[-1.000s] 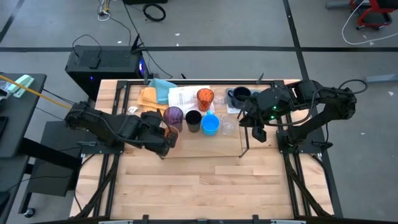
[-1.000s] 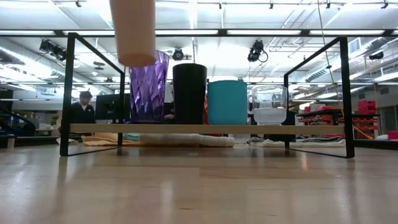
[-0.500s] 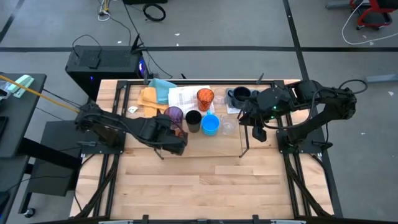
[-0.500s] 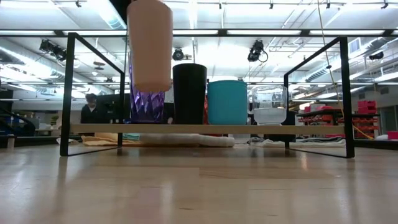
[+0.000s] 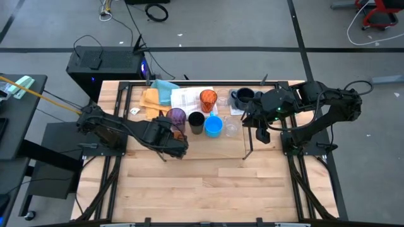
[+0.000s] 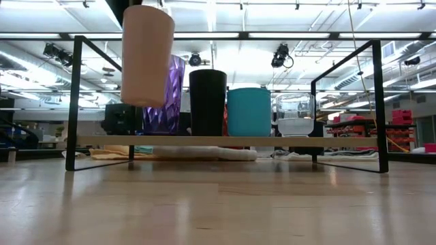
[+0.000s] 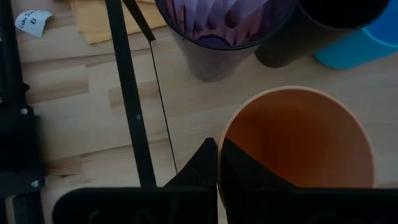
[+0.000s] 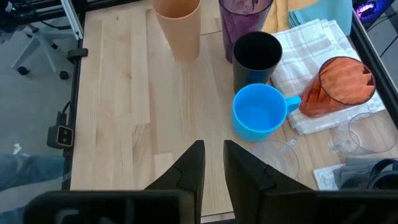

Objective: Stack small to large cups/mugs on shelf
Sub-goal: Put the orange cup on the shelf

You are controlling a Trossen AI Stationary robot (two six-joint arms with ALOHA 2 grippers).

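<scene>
**Q:** ok so what's the left gripper (image 5: 178,144) up to?

**A:** It's clamped on the rim of a peach cup (image 6: 146,54), one finger (image 7: 199,171) outside the wall and the other inside. From table height the cup hangs tilted in the air, above the board of the shelf (image 6: 76,102) and in front of the purple cup (image 6: 165,95). From above, that gripper sits near the shelf's left end, beside the purple cup.

**Q:** and the row on the shelf, left to right?

**A:** Purple, then the black cup (image 6: 207,102), then the blue mug (image 6: 248,111), then the glass (image 6: 295,116), all upright on the board. Black and blue look like they touch; the glass stands a bit apart.

**Q:** anything behind them?

**A:** From above, the orange cup (image 5: 208,99) stands on a white towel (image 5: 188,98), with the navy mug (image 5: 243,96) to its right. A yellow cloth (image 5: 150,99) and a teal cloth (image 5: 165,89) lie further left.

**Q:** right arm?

**A:** The right gripper (image 5: 259,134) hovers by the shelf's right end, holding nothing. Its fingers (image 8: 193,165) have a narrow gap between them.
</scene>
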